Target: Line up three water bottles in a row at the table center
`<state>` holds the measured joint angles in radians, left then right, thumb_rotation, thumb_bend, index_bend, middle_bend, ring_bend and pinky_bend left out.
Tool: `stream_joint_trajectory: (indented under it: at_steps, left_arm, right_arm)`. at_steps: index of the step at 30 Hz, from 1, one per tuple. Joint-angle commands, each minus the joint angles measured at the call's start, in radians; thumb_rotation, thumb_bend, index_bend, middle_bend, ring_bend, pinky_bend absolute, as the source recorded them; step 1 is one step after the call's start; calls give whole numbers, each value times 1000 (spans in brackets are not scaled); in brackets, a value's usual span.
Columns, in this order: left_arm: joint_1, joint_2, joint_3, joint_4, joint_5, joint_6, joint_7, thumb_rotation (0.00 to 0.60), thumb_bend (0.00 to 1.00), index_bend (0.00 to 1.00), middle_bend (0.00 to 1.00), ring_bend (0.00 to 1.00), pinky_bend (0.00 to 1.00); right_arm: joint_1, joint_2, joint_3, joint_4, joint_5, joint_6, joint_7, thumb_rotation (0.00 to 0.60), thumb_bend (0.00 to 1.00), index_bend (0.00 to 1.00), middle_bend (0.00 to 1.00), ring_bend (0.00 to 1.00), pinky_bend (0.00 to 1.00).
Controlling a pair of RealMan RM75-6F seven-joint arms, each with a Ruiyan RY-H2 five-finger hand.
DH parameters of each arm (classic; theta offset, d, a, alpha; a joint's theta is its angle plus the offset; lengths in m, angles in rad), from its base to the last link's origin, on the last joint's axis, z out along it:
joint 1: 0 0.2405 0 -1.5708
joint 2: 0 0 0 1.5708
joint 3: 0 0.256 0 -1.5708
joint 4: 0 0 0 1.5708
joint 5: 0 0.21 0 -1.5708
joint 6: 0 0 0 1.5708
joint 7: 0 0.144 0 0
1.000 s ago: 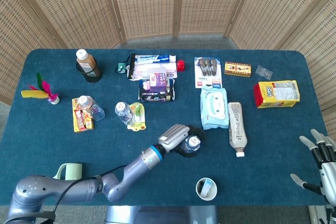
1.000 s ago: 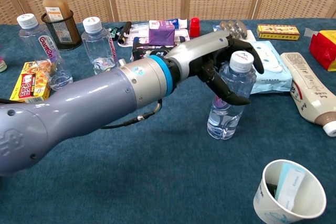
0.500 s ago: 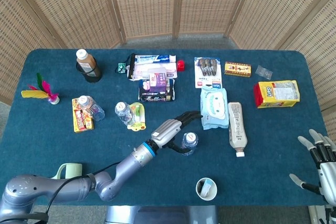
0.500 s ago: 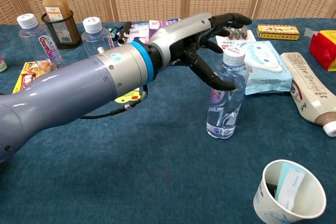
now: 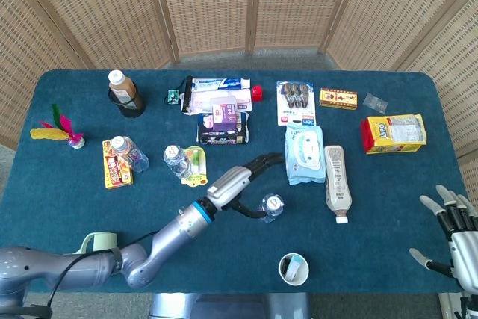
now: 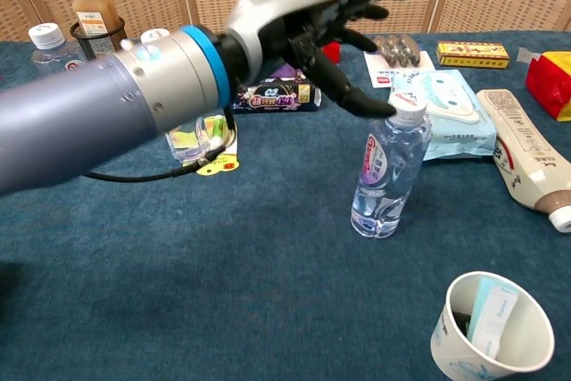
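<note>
Chest view is showing a clear plastic water bottle with a white cap and pink-lettered label (image 6: 388, 167) standing upright and free on the dark blue cloth-covered table (image 6: 268, 292), near the table centre, with the left hand (image 6: 330, 15) hovering just above and to the bottle's ten o'clock, its dark fingers (image 6: 352, 100) spread wide and holding nothing. In the head view that bottle (image 5: 271, 205) is sitting just beside the hand's fingertips, while two more clear white-capped water bottles are waiting toward nine o'clock: one (image 5: 177, 160) beside a yellow-green card packet (image 5: 196, 166), the other (image 5: 128, 153) farther out, touching a yellow and red snack packet (image 5: 116, 163). By my judgement the first bottle is placed and the step in hand is the let-go; the next move is calling for the left hand to travel toward ten o'clock, close around the nearer bottle below its cap, and carry it upright to a spot just beside the standing one without knocking it. The right hand (image 5: 452, 222) is resting at the table's four o'clock edge, fingers apart and empty. Outward, a white paper cup (image 6: 491, 327) is standing at the bottle's five o'clock, a pale blue wet-wipes pack (image 6: 446, 113) at one o'clock, and a beige plastic bottle lying at three o'clock.
</note>
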<state>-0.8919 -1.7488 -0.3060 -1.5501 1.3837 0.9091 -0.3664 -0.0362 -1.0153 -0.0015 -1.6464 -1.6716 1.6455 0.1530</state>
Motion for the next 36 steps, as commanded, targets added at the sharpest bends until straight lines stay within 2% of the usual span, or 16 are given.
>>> stream_joint_trajectory:
  at_steps: [1,8,12,16,22,29,36]
  left_arm:
    - [18,63,-10,-67,7,19,-17,600,175,46,24,0,134]
    - [66,199,-27,-176,39,81,-57,600,174,46,23,0,130]
    - [105,291,-25,-214,55,124,-35,600,174,42,24,0,118]
    - [191,462,26,-250,45,144,17,600,174,36,23,0,88]
    - [235,597,94,-261,51,103,14,600,172,5,9,0,75]
    - [281,656,143,-270,85,127,-37,600,164,0,0,0,69]
    - [313,667,159,-240,73,163,-19,600,158,0,0,0,69]
  right_arm:
    - [0,0,0,-2,2,0,-1,600,0,162,27,0,0]
    - [0,-3,2,-6,7,-3,-15,600,0,163,27,0,0]
    - [3,-7,0,-9,5,-12,-30,600,0,162,27,0,0]
    - [9,-13,-10,-18,-16,-23,-56,600,0,162,27,0,0]
    - [10,-17,-14,-26,-22,-27,-75,600,0,162,27,0,0]
    - [12,-20,-17,-31,-25,-31,-87,600,0,163,27,0,0]
    - [13,-17,-19,-31,-24,-35,-82,600,0,164,27,0,0]
